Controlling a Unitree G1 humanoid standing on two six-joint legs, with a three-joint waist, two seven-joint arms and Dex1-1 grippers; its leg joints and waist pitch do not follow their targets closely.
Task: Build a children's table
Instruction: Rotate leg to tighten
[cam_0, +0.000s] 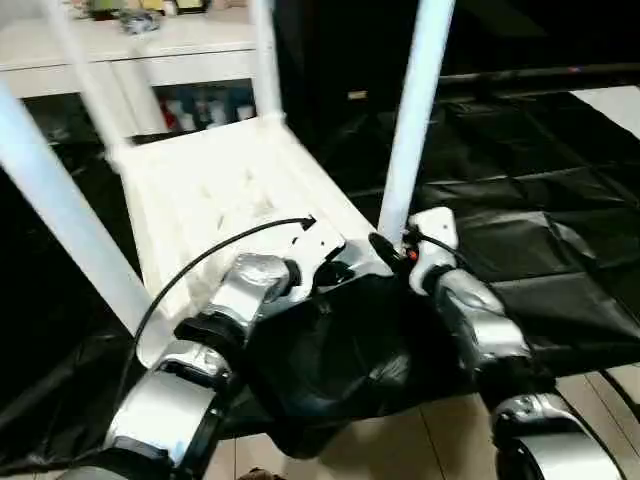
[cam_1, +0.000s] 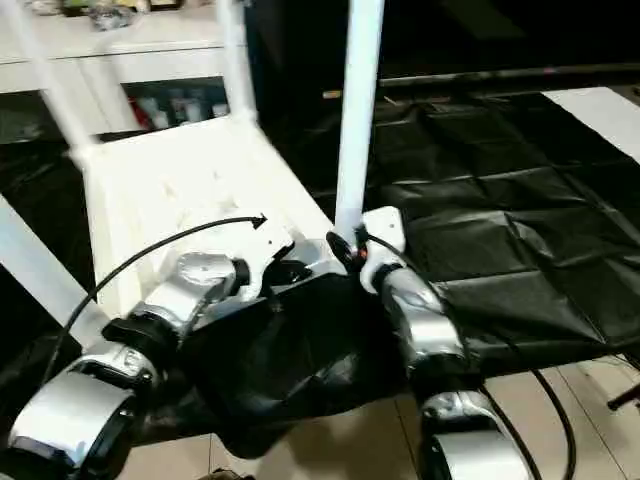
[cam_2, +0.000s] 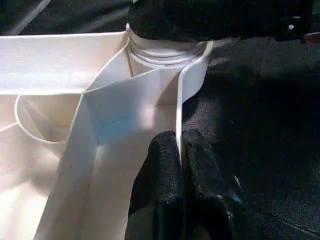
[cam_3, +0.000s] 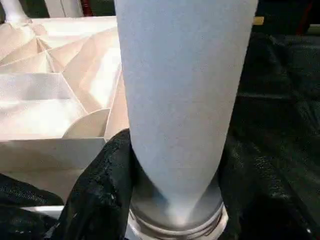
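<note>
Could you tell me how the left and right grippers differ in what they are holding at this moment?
The left gripper is shut on the thin rim of the upturned tabletop; the right gripper is spread around the base of a round leg. The left pinches a flat edge with fingers nearly together; the right's fingers stand well apart, one on each side of the upright leg. Both work at the same near corner of the tabletop, which lies on black sheeting.
</note>
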